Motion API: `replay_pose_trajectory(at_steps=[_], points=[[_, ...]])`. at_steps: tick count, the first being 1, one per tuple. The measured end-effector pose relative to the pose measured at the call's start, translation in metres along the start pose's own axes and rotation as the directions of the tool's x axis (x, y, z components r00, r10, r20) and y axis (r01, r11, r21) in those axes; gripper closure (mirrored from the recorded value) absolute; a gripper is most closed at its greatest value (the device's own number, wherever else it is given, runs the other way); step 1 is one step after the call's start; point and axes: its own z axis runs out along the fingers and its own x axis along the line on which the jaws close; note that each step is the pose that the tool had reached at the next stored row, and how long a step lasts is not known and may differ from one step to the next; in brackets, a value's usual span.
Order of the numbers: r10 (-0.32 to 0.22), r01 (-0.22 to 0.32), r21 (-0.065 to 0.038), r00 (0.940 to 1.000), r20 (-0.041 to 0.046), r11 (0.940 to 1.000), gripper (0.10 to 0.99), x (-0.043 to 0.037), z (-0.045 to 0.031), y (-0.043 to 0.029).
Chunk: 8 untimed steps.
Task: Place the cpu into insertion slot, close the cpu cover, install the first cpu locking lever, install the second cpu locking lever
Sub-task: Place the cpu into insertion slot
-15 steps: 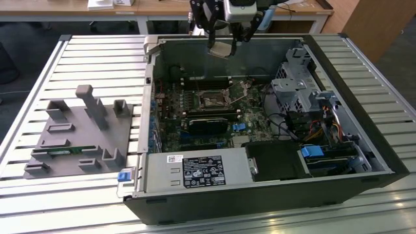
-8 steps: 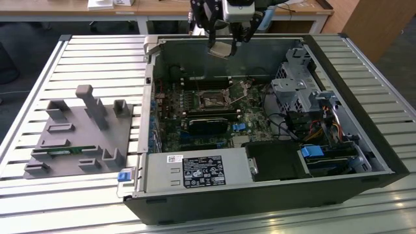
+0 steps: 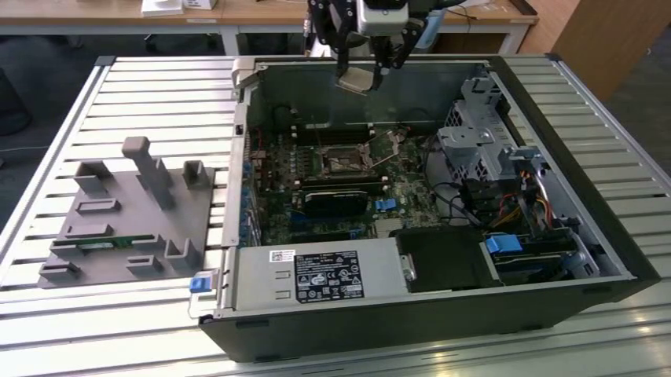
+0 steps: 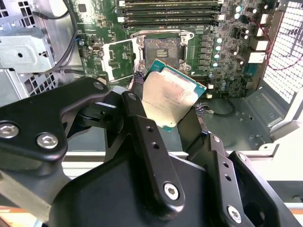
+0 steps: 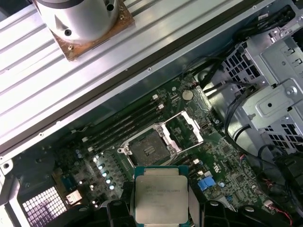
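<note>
My gripper (image 3: 359,72) hangs above the back wall of the open computer case, shut on the cpu (image 3: 356,79), a flat silvery-beige square chip. In the second wrist view the cpu (image 4: 171,96) sits tilted between the two black fingers (image 4: 138,81). Below it, on the green board, lies the insertion slot (image 4: 161,50), a square black socket with a metal rim, uncovered. The cpu cover (image 4: 118,59), a thin silvery frame, stands flipped open beside the slot. In the first wrist view the cpu (image 5: 160,195) is level, apart from the insertion slot (image 5: 148,149) and the cpu cover (image 5: 187,130).
The black case (image 3: 419,314) lies on its side on a slatted metal table. Inside are a power supply (image 3: 314,276), a metal drive cage (image 3: 480,143) with cables, and a black ribbed block (image 3: 338,200). Long memory slots (image 4: 170,12) run beside the socket. A grey fixture block (image 3: 126,216) lies outside the case.
</note>
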Motion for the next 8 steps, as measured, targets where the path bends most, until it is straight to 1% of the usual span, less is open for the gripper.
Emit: replay_pose_trajectory(at_steps=[8], points=[[0.032, -0.032, -0.001, 0.9995, 0.0029, 0.9995, 0.545, 0.0, 0.0, 0.0]])
